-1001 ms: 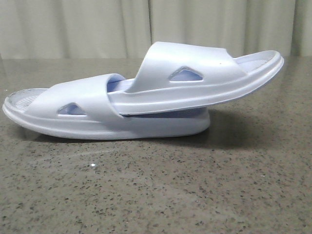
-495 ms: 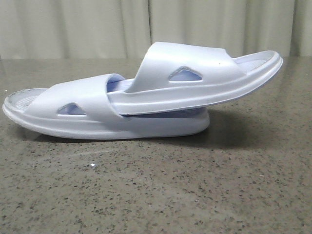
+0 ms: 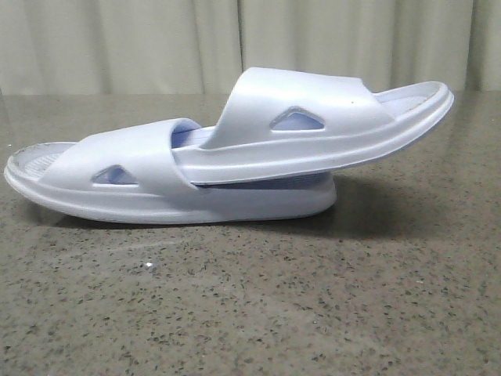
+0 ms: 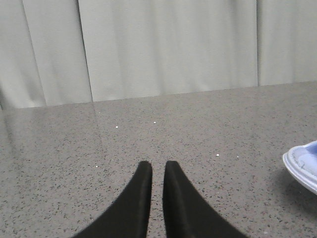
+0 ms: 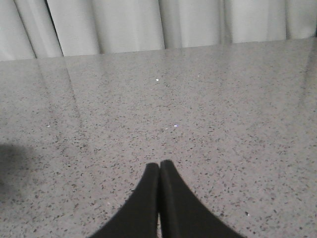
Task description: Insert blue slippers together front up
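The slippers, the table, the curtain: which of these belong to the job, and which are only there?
Belong to the job:
- lower slipper, lying on the table
- upper slipper, pushed in under the lower one's strap

Only there:
- table
- curtain

Blue slippers nested (pale, sideways)

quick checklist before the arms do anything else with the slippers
1. Upper slipper tucked under the lower slipper's strap: ok.
2. Both straps face up: ok.
3. Lower slipper flat on the table: ok.
4. Left gripper holds nothing, fingers nearly closed: ok.
5. Right gripper shut, holds nothing: ok.
6. How far the upper slipper's heel reaches inside: cannot tell.
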`<control>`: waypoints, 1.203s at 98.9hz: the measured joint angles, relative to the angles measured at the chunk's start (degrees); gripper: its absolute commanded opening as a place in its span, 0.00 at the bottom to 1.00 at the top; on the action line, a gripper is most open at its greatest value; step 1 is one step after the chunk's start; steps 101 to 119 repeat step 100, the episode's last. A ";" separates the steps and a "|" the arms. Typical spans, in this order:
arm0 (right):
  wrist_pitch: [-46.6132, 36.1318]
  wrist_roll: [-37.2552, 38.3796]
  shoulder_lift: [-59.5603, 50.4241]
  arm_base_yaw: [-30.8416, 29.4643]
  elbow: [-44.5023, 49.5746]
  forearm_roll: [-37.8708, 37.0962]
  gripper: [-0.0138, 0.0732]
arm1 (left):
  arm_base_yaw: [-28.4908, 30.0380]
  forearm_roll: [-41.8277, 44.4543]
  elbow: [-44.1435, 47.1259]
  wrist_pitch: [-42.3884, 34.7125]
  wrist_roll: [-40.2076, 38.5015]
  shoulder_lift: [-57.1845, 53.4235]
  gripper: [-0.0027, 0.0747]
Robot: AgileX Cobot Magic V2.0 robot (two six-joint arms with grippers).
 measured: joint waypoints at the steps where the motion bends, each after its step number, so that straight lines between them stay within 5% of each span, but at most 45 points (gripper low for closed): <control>1: -0.41 0.00 0.00 0.00 0.18 0.00 0.04 | 0.00 0.00 0.00 0.00 0.00 0.00 0.06; 119: -4.79 -0.04 0.00 0.00 0.98 0.13 0.04 | 0.00 0.00 0.00 0.00 0.00 0.00 0.06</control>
